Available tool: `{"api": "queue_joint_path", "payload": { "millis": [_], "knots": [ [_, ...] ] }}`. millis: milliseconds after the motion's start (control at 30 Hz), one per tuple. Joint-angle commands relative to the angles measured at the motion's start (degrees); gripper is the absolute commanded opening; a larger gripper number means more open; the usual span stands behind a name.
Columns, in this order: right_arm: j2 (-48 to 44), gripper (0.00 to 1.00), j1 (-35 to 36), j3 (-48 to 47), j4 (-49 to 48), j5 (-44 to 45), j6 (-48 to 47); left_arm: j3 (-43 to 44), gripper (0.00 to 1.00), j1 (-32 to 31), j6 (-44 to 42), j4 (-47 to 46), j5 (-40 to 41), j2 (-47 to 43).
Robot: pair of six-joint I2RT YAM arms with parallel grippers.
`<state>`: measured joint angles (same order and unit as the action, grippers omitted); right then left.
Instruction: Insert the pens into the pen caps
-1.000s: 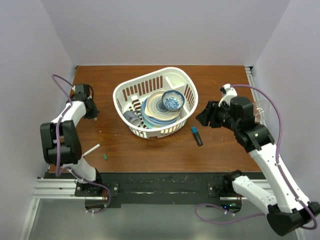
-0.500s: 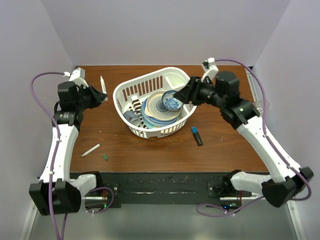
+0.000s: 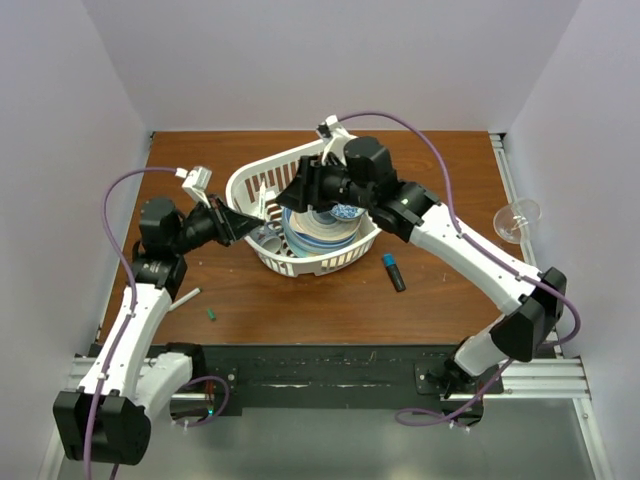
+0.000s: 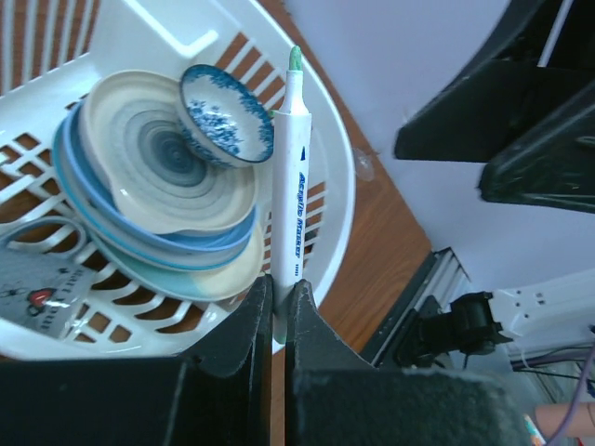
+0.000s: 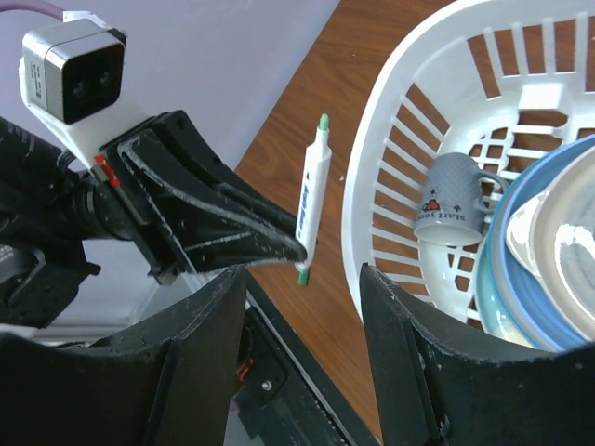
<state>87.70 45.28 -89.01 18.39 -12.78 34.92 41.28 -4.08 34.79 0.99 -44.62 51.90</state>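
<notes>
My left gripper (image 3: 243,222) is shut on a white pen (image 4: 289,177) with a green tip and green tail, held in the air beside the left rim of the white basket (image 3: 320,262). The pen also shows in the right wrist view (image 5: 311,200). My right gripper (image 3: 292,194) is open and empty, hovering over the basket's left side and facing the pen; its jaws (image 5: 302,279) stand open, still short of the pen. A second white pen (image 3: 183,300) and a tiny dark green cap (image 3: 211,313) lie on the table at front left. A black marker with a blue end (image 3: 393,272) lies right of the basket.
The basket holds stacked plates (image 4: 158,177), a small blue-patterned bowl (image 4: 220,113) and a grey mug (image 5: 451,209). A clear glass (image 3: 515,218) stands at the table's right edge. Walls close in the table on three sides.
Both arms swung inward. The left gripper carried the pen from the far left to the basket's left rim. The right gripper moved left across the basket to face it.
</notes>
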Motion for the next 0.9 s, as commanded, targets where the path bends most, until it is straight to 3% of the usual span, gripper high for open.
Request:
{"api": "queue_joint_path", "payload": {
  "millis": [0, 300, 433, 467, 533, 733, 867],
  "knots": [
    [1.4, 0.56, 1.9, -4.1, -2.6, 5.0, 0.6, -2.5, 0.0, -1.5, 6.0, -10.7, -5.3, -2.1],
    [6.3, 0.51, 3.2, -6.7, -3.5, 5.5, 1.7, -1.5, 0.0, -3.1, 6.2, -11.2, -6.9, -2.5],
    [5.7, 0.19, 3.7, -5.4, -5.5, 5.4, 1.6, -1.2, 0.0, -3.1, 5.6, -10.0, -7.0, -2.3],
    [5.3, 0.07, 3.7, -5.0, -5.8, 5.1, 1.5, -0.9, 0.0, -3.1, 5.6, -9.9, -7.2, -2.2],
    [5.0, 0.01, 3.8, -3.9, -7.0, 3.2, 1.6, -0.5, 0.0, -3.1, 6.3, -10.0, -7.9, -1.4],
    [2.8, 0.0, 3.9, 0.5, -10.0, 0.0, 4.0, -0.1, 0.3, -3.2, 9.9, -16.1, -9.7, 0.1],
    [1.6, 0.0, 4.0, 2.1, -11.1, -0.2, 4.8, 0.4, 0.36, -3.1, 9.8, -16.7, -9.6, 0.8]
  ]
}}
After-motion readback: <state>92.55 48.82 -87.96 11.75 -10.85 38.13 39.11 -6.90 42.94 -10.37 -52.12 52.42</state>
